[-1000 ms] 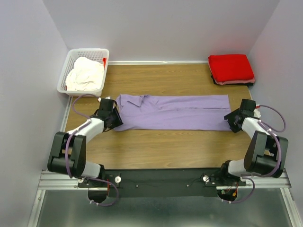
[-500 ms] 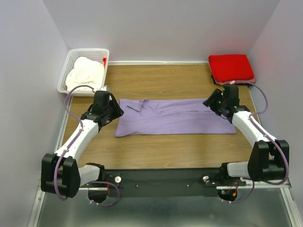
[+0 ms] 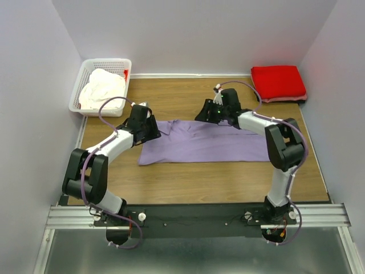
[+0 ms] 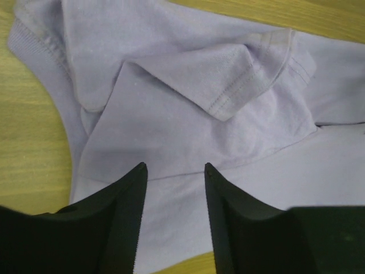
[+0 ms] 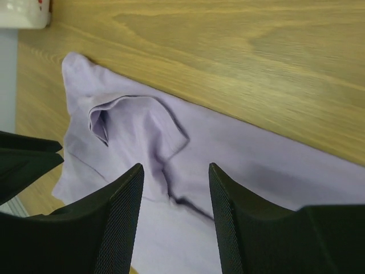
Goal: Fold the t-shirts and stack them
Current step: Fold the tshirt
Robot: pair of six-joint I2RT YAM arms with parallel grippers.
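Observation:
The lavender t-shirt point(image 3: 205, 145) lies spread in a long band across the middle of the table. My left gripper point(image 3: 149, 127) is open and empty over its far-left corner, above a folded-back sleeve point(image 4: 245, 74); its jaws point(image 4: 175, 166) stand apart over cloth. My right gripper point(image 3: 208, 112) is open and empty at the shirt's far edge near the middle, above a wrinkle point(image 5: 171, 171) in the cloth. The red t-shirt point(image 3: 278, 83) lies folded at the back right. The cream-white t-shirt point(image 3: 102, 88) is bunched in the basket.
The white lattice basket point(image 3: 106, 61) stands at the back left corner; its corner shows in the right wrist view point(image 5: 23, 14). Walls close the table on the left, back and right. Bare wood lies in front of the lavender shirt point(image 3: 205, 182).
Only the right gripper left its end of the shirt. The right one swept left along the far edge to the middle. The left one moved up to the far-left corner. The shirt shifted slightly toward me.

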